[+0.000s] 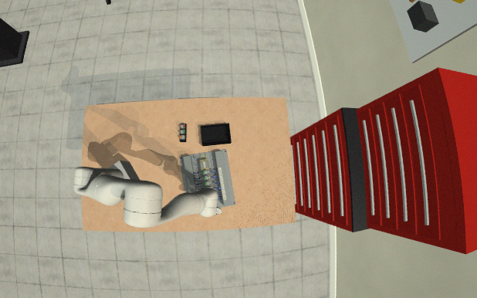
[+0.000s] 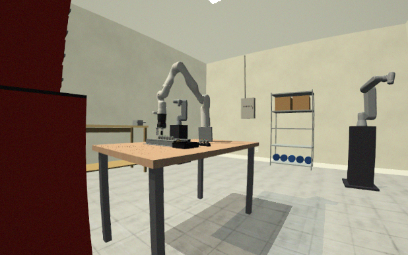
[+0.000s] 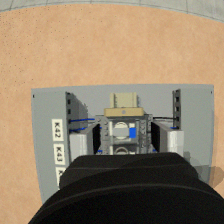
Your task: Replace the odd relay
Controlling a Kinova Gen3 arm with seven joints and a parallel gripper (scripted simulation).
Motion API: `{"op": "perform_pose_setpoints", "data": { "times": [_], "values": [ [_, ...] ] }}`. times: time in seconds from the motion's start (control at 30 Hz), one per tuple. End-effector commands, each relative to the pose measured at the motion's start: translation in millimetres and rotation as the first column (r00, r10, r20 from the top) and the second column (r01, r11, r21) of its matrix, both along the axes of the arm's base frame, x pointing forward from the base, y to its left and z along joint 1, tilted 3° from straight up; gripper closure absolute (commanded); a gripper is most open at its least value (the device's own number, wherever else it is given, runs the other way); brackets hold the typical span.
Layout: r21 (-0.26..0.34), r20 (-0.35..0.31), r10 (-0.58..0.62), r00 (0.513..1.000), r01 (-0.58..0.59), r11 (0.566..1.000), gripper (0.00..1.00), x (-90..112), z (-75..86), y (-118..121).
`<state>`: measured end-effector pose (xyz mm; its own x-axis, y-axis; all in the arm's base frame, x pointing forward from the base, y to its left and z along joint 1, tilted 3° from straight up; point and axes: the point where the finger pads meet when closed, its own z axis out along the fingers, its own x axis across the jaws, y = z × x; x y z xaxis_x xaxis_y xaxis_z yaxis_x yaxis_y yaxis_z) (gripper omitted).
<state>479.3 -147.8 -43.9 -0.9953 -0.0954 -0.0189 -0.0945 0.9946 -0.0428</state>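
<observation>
The grey relay rack (image 1: pixel 207 177) lies on the wooden table, with a row of relays; some show green buttons (image 1: pixel 204 178). In the wrist view my gripper (image 3: pixel 125 133) is open over the near end of the rack (image 3: pixel 122 130). Its dark fingers stand on either side of a relay with a blue button (image 3: pixel 132 133). I cannot tell whether they touch it. A beige end stop stands just beyond. In the side view the gripper (image 2: pixel 160 132) hangs low over the rack's left end. Three spares (image 1: pixel 183 132) with red, green and orange buttons stand left of the black tray (image 1: pixel 214 133).
The arm's base and elbow (image 1: pixel 140 202) sit at the table's near-left. A red tool cabinet (image 1: pixel 390 170) stands beyond the table's right edge. Labels K42 and K43 (image 3: pixel 58 142) run down the rack's left side.
</observation>
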Motion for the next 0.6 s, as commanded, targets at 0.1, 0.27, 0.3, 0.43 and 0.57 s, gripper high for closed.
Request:
{"op": "perform_pose_setpoints", "data": {
  "times": [0.1, 0.27, 0.3, 0.43, 0.57],
  "values": [
    [0.001, 0.002, -0.011, 1.0, 0.011, 1.0, 0.0, 2.3, -3.3, -0.6],
    [0.0, -0.002, -0.002, 1.0, 0.002, 1.0, 0.0, 0.6, -3.5, -0.2],
    [0.0, -0.001, -0.002, 1.0, 0.002, 1.0, 0.0, 0.6, -4.0, -0.2],
    [0.001, 0.0, -0.005, 1.0, 0.005, 1.0, 0.0, 0.8, -6.2, -0.3],
    [0.001, 0.001, -0.008, 1.0, 0.008, 1.0, 0.0, 0.9, -8.3, -0.4]
  ]
}}
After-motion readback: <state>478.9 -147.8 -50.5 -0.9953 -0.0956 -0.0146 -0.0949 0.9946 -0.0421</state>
